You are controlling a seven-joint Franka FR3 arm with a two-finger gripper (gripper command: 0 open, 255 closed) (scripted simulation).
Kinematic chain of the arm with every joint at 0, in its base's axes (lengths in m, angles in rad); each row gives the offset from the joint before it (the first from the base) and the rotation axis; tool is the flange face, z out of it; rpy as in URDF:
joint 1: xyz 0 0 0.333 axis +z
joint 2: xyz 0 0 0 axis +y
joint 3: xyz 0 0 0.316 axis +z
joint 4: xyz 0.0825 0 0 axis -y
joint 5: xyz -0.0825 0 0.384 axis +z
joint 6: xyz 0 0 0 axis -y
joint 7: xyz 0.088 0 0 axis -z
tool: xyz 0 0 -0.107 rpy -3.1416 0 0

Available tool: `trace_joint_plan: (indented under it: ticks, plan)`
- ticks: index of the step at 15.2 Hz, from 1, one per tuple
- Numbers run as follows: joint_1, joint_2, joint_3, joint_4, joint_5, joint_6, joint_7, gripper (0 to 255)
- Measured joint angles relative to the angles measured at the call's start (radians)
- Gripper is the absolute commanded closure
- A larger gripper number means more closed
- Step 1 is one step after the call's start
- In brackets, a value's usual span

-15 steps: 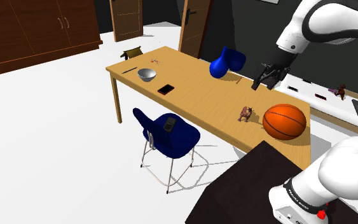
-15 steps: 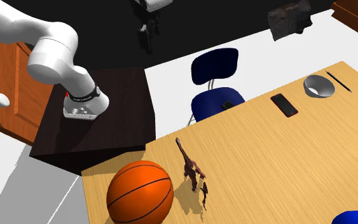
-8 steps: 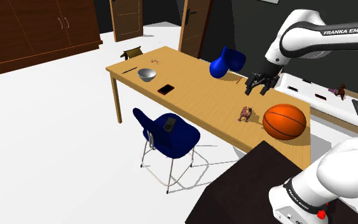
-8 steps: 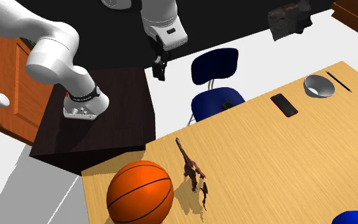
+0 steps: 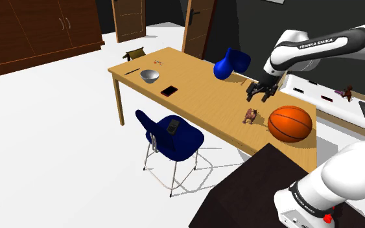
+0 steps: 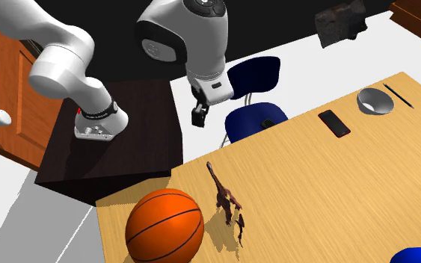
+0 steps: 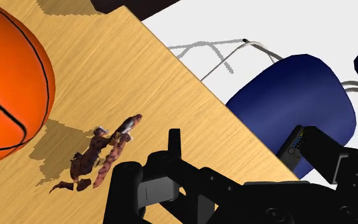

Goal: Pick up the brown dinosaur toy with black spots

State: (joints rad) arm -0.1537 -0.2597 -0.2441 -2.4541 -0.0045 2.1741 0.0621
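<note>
Wrist view, nearest us: the gripper [image 7: 242, 137] hangs with its fingers [image 7: 174, 143] apart, gripping nothing. Beyond, off to one finger's side, the brown dinosaur [image 7: 98, 159] sits untouched on the wooden table [image 7: 171, 89], beside the basketball [image 7: 6, 83], which the frame cuts off. We cannot make out the dinosaur's spots.

All three views share dinosaur toy [image 5: 250, 116] and basketball [image 5: 290, 124].
</note>
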Motion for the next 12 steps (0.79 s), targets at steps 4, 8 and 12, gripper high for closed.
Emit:
trace_joint_plan:
  ticks: [4,8,12]
  plan:
    - [-0.025,0.129,-0.043,0.036,0.014,0.082,-0.037,0]
    - [-0.046,0.283,-0.073,0.091,0.056,0.168,-0.074,0]
    - [-0.077,0.419,-0.092,0.170,0.103,0.210,-0.113,0]
